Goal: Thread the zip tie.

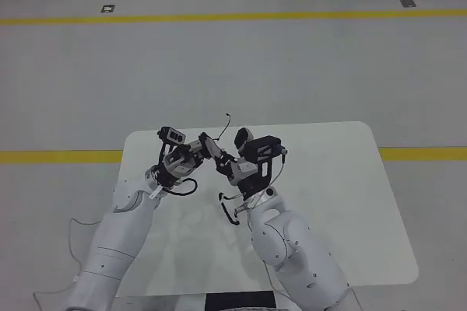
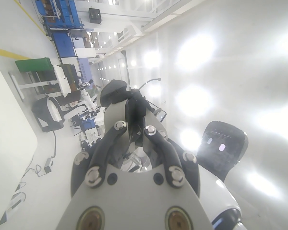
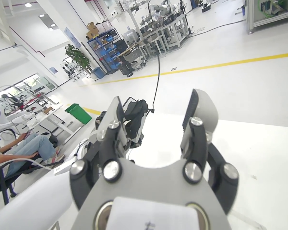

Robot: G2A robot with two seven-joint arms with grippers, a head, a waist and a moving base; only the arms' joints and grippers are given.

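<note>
We see the zip tie (image 3: 157, 77) clamped in the left gripper (image 2: 132, 96), whose jaws are closed on its lower part. The thin black strap stands up and away from the table (image 1: 335, 194), with its far end loose in the air. The right gripper (image 3: 157, 101) sits just beside the left one, spread wide and holding nothing, and the strap rises just beyond the gap between its fingers. We judge the right arm best placed to catch that loose end.
</note>
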